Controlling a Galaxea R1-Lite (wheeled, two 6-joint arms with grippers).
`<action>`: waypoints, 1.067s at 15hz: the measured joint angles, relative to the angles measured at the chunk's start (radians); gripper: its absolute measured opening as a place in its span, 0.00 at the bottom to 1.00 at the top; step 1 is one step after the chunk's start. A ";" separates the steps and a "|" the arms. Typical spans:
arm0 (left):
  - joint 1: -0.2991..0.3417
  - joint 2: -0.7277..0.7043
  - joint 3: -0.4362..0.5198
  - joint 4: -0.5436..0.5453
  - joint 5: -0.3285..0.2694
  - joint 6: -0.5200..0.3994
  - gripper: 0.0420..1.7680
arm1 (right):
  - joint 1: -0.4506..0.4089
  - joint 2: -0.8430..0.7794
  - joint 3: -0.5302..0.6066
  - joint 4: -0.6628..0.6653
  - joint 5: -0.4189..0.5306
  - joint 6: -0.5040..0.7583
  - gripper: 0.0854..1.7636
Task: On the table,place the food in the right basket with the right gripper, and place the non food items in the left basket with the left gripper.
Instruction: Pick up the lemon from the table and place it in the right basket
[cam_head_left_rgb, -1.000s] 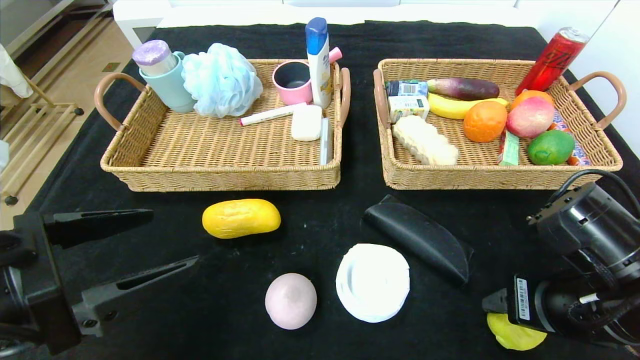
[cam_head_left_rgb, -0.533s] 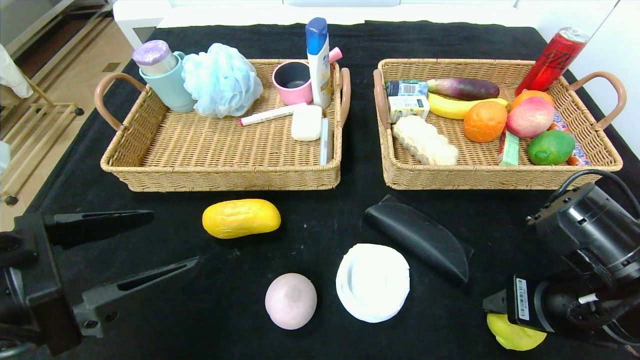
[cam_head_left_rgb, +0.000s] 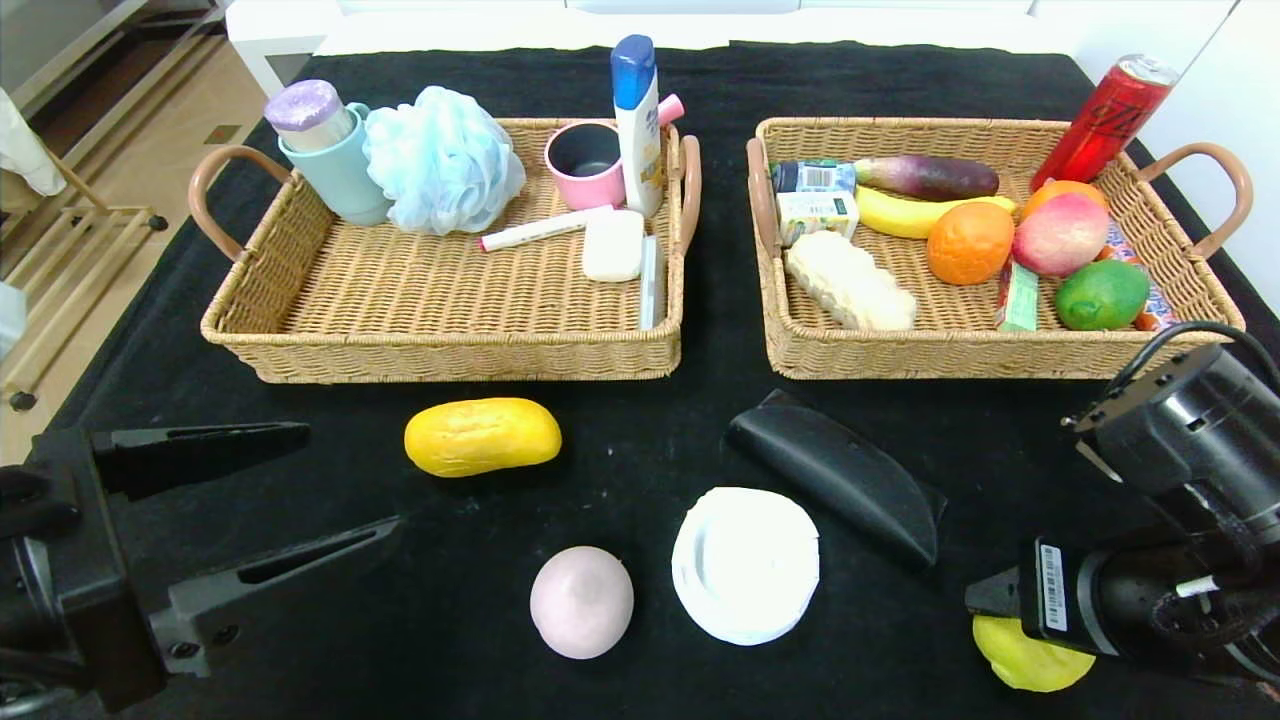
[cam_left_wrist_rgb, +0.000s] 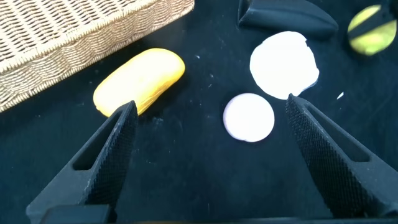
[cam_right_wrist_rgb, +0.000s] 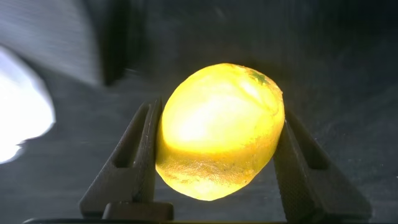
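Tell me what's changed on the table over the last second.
The right gripper, shut on the lemon, has started lifting it, and its arm has shifted slightly right. The left gripper stays open and parked; the loaf, bun, tub and pouch haven't moved.

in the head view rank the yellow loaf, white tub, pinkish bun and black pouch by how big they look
1. black pouch, longest
2. white tub
3. yellow loaf
4. pinkish bun, smallest
The pouch and tub look close in area, so their order is unsure.

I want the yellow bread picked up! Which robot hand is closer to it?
Left. The left gripper hangs open just beside the yellow bread. The right gripper, far across the table, is shut on the lemon.
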 joint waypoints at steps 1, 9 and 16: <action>0.000 0.000 0.000 0.000 0.000 0.000 0.97 | -0.001 -0.009 -0.027 0.019 0.000 -0.003 0.61; 0.000 -0.003 -0.001 -0.001 0.002 -0.001 0.97 | -0.062 0.076 -0.616 0.253 -0.002 -0.151 0.61; 0.001 -0.015 -0.003 -0.003 0.001 0.000 0.97 | -0.152 0.287 -0.909 0.131 -0.037 -0.321 0.61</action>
